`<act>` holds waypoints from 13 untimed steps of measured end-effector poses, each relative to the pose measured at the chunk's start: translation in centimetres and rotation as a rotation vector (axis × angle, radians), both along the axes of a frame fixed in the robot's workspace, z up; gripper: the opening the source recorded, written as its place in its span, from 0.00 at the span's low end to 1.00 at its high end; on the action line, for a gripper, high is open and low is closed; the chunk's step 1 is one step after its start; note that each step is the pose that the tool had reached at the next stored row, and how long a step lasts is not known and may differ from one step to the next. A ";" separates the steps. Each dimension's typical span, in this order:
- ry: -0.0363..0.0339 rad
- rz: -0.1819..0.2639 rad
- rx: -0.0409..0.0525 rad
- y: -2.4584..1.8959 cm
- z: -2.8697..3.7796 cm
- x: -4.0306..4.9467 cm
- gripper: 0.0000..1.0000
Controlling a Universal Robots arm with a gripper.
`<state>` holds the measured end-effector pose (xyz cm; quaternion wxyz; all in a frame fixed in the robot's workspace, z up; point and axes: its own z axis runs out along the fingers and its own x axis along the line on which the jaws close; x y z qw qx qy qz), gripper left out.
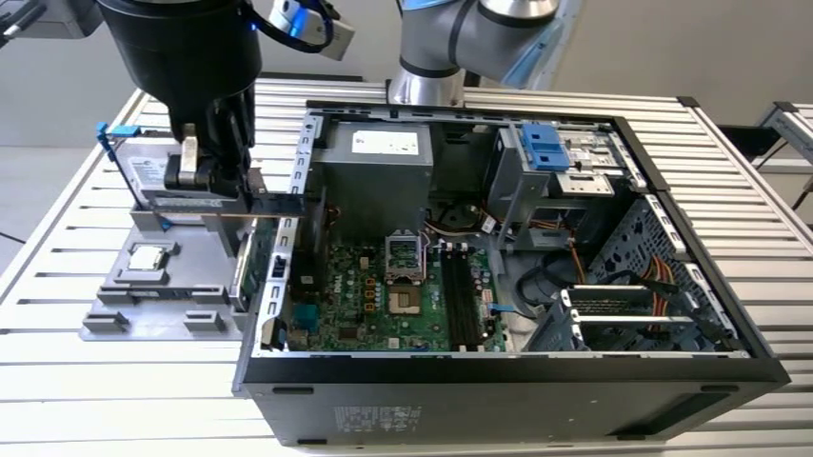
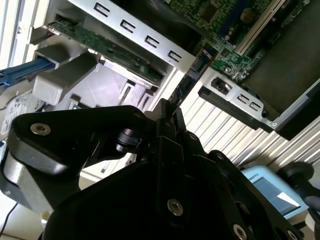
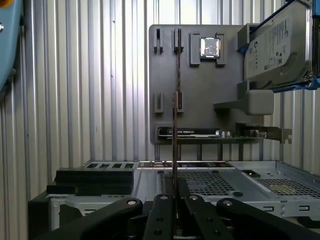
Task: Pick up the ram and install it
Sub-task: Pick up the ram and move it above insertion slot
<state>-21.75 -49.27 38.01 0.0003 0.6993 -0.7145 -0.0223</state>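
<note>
- The gripper (image 3: 175,199) had its fingers closed on the ram (image 3: 176,125), pinching the thin strip by its flat faces. In both wrist views the strip ran straight out from between the fingertips, seen edge-on.
- In the exterior view the ram (image 1: 267,213) hung level under the gripper (image 1: 213,202), above the grey holder (image 1: 140,322). Its free end reached toward the side wall of the computer case (image 1: 508,369). It appeared clear of the holder's slots, though that could not be told for sure.
- The step in hand looked like the carry to the case. Doing it well would call for three things: a firm, square hold so the strip could not tilt in the fingers, enough height to pass over the case wall, and the long edge kept parallel to the memory slots (image 1: 460,295).
- The holder sat on the slatted table (image 1: 89,400). It held a processor chip (image 1: 150,255) lying flat, the hard drive (image 1: 155,173) on a raised stand, and the green board (image 1: 250,262) upright on the side next to the case.
- Farther off, the open case held the motherboard (image 1: 375,305), whose long black memory slots appeared empty. It also held a grey power supply (image 1: 381,152), a drive cage (image 1: 559,157) with a blue tab, and orange cables toward the exterior view's right.
</note>
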 end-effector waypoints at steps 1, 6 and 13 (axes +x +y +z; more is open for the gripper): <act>0.0000 0.000 0.0000 0.00 0.00 0.09 0.00; 0.0001 0.000 -0.0001 0.00 0.00 0.53 0.00; 0.0001 0.000 -0.0001 0.00 0.00 1.19 0.00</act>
